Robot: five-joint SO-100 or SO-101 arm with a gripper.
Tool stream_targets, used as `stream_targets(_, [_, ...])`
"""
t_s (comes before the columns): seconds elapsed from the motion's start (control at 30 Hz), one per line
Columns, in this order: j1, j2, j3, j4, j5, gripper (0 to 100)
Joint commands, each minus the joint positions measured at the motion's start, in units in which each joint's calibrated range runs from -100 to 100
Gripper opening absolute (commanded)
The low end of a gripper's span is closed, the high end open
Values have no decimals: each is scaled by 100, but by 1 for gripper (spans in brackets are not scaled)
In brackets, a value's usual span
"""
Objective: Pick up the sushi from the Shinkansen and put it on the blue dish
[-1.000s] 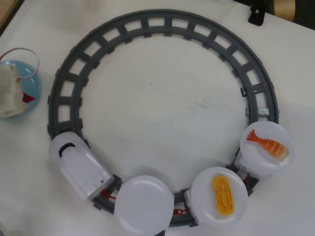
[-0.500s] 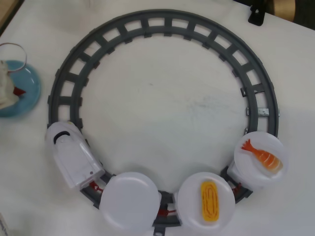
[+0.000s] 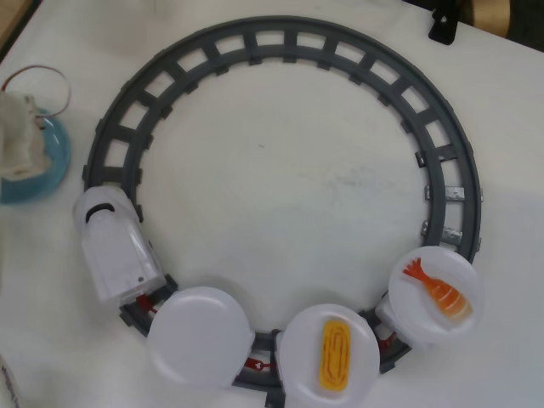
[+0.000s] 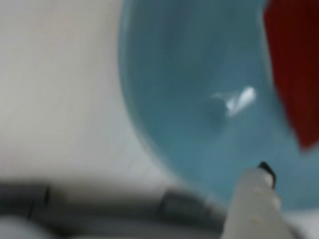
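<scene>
"So where is the sushi [image 4: 294, 69]?"

"Over the blue dish [image 4: 199, 89], at my wrist view's right edge; I'm low so it lands inside."

"And your pincer [image 3: 19, 140]?"

"Too blurred; I cannot tell whether it grips."

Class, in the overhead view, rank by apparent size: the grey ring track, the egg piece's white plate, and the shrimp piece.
1. Grey ring track, largest by far.
2. White plate under the egg piece.
3. Shrimp piece, smallest.
</scene>
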State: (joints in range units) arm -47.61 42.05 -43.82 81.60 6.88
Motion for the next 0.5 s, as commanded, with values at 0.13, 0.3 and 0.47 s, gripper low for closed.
stream_targets(0.13, [60, -1555, -243, 1390, 18, 20])
stream_targets(0.3, [-1146, -3239, 1127, 1356, -123, 13])
stream_targets(0.47, [-1929, -5337, 4058, 269, -155, 13])
